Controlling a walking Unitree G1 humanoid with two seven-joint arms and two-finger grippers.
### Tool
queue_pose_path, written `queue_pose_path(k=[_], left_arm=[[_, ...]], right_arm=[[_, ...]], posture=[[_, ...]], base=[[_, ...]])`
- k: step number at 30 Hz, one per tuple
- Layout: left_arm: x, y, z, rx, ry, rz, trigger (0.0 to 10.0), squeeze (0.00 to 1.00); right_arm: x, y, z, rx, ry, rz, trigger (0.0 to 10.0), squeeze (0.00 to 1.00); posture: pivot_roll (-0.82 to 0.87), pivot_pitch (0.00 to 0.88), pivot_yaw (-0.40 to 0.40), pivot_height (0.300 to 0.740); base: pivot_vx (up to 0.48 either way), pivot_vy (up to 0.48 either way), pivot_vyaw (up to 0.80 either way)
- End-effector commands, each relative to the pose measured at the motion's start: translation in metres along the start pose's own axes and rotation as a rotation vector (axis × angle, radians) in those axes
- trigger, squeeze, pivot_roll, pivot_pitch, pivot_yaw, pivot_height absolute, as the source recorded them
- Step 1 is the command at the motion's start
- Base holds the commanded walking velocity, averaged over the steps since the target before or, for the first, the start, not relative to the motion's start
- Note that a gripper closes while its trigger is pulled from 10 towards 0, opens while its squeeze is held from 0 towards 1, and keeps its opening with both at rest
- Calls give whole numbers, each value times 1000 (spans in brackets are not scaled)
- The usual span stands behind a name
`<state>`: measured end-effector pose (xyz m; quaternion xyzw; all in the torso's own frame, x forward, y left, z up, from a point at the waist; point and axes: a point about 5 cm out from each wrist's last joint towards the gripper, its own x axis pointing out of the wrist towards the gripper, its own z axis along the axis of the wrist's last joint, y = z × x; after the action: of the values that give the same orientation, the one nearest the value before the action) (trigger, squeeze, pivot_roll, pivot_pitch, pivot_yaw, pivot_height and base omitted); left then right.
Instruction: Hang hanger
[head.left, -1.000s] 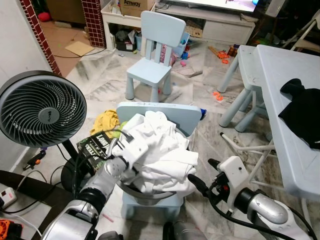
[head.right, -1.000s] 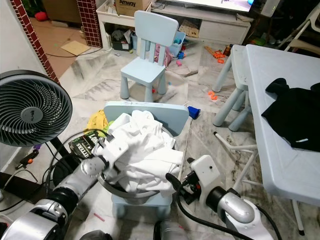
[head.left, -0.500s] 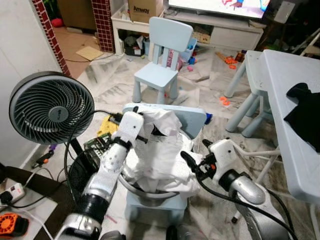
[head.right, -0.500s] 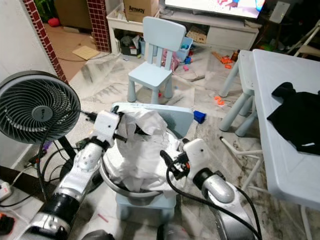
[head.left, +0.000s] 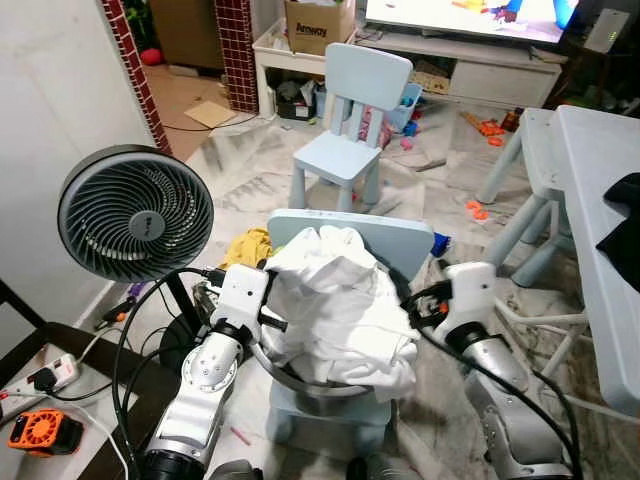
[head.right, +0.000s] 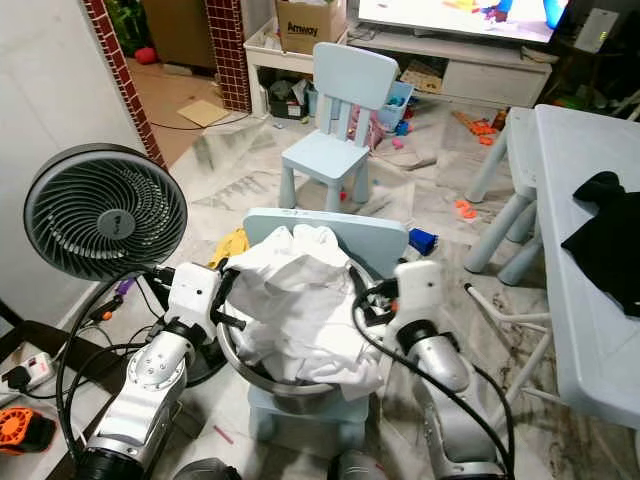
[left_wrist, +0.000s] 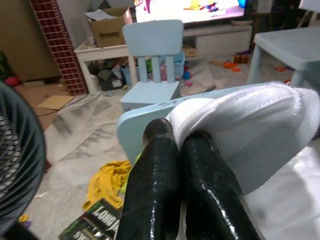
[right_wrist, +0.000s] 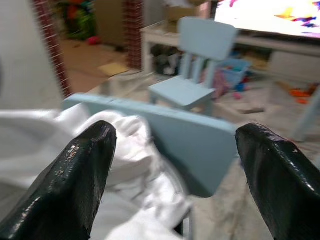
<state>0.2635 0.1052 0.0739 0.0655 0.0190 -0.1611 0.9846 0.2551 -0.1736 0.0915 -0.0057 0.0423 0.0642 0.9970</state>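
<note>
A heap of white clothes fills a metal basin that rests on a small light-blue chair right in front of me. My left gripper is at the heap's left side by the basin rim, its fingers shut with a fold of the white cloth caught at their tips. My right gripper is open at the heap's right side, just in front of the chair back, and nothing lies between its fingers.
A black standing fan is close on the left, with cables and a power strip on a dark-framed surface. Further back are a second blue chair, a yellow cloth and scattered toys. A light-blue table with a black garment is on the right.
The camera has shifted. My left arm has risen at the basin's left rim. My right gripper moved from the heap's front to its right side.
</note>
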Motion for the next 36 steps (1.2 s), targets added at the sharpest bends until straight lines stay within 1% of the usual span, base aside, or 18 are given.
queue_pose_path(k=[1, 3, 8, 9, 11, 12, 13, 15, 17, 20, 24, 28, 30, 36], left_arm=[[4, -2, 8, 0, -20, -7, 10000, 0], [9, -6, 12, 0, -17, -30, 10000, 0], [12, -7, 18, 0, -29, -50, 10000, 0], [13, -7, 19, 4, -30, -49, 10000, 0], [13, -7, 19, 4, -30, -49, 10000, 0], [16, -7, 21, 3, -32, -48, 10000, 0], [17, -7, 22, 5, -33, -48, 10000, 0], [19, -7, 22, 9, -33, -46, 10000, 0], [20, -7, 23, 10, -33, -44, 10000, 0], [22, -8, 23, 6, -33, -44, 10000, 0], [23, -10, 23, 1, -31, -48, 10000, 0], [25, -11, 23, 3, -32, -55, 10000, 0], [26, -11, 23, 3, -33, -57, 10000, 0], [27, -12, 24, 3, -36, -62, 10000, 0]], right_arm=[[1, -8, 0, 19, -13, -66, 10000, 0], [1, -15, 0, 43, -24, -130, 10000, 0], [8, -19, 1, 34, -36, -196, 10000, 0], [11, -19, 0, 36, -38, -197, 10000, 0], [11, -19, 0, 36, -38, -197, 10000, 0], [15, -16, 5, 55, -69, -165, 10000, 0], [16, -16, 7, 62, -80, -159, 10000, 0], [17, -16, 10, 45, -112, -162, 10000, 0], [18, -17, 11, 25, -122, -169, 10000, 0], [16, -17, 6, 43, -88, -160, 10000, 0], [14, -18, 4, 61, -87, -122, 10000, 0], [14, -25, 0, 72, -66, -175, 10000, 0], [15, -29, -1, 92, -67, -188, 10000, 0], [16, -29, -1, 104, -65, -175, 10000, 0]], posture=[[-17, 0, 9, 740], [-22, 0, 16, 740], [-36, 0, 50, 740], [-36, 0, 50, 740], [-36, 0, 50, 740], [-41, 0, 62, 740], [-43, 0, 64, 740], [-45, 0, 63, 740], [-47, 0, 61, 740], [-49, 0, 57, 740], [-50, 0, 54, 740], [-49, 0, 49, 740], [-51, 0, 45, 740], [-52, 0, 44, 740]], base=[[0, 0, 0], [0, 0, 0], [0, 0, 0], [0, 0, 0], [0, 0, 0], [0, 0, 0], [0, 0, 0], [0, 0, 0], [0, 0, 0], [-90, 0, 0], [-278, 0, 0], [-281, 0, 0], [-285, 0, 0], [-287, 0, 0]])
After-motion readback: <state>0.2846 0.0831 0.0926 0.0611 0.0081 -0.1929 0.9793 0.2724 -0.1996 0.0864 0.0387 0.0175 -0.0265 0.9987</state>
